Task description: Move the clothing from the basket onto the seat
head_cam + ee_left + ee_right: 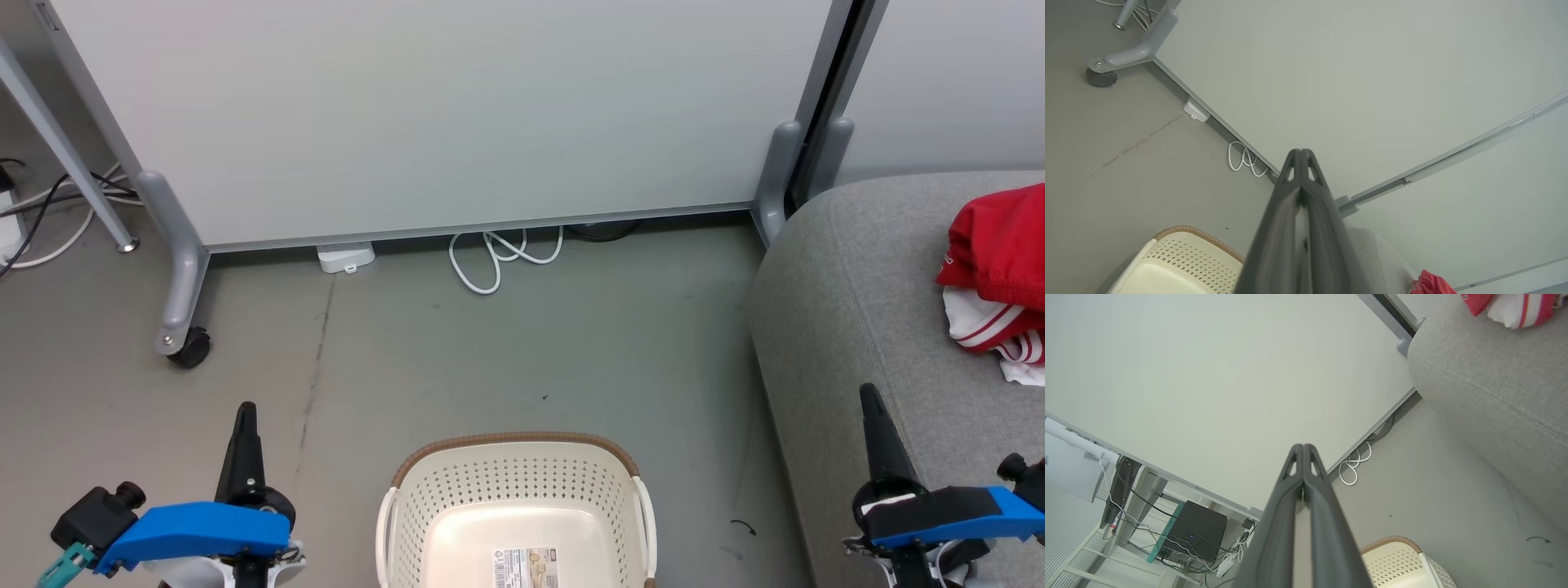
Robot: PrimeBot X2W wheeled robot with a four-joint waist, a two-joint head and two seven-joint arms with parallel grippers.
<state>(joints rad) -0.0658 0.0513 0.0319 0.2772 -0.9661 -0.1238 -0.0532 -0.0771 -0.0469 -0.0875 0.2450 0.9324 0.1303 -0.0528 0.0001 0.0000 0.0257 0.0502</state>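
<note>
The cream-white basket (516, 506) with a brown rim stands on the floor at the bottom centre, with only a label on its bare bottom. Red and white clothing (998, 278) lies bunched on the grey seat (865, 294) at the right edge. My left gripper (245, 410) is shut, to the left of the basket, holding nothing. My right gripper (867, 394) is shut, over the seat's front edge, holding nothing. The wrist views show both pairs of fingers pressed together: the left gripper (1300, 152) and the right gripper (1303, 446), with basket (1180, 261) and clothing (1511, 308) nearby.
A pale partition panel (457, 114) on grey castor feet (184, 327) stands behind the basket. A white cable loop (498, 255) and a small white box (346, 256) lie at its base. More cables (49, 212) trail at the far left. Grey floor (506, 351) lies between panel and basket.
</note>
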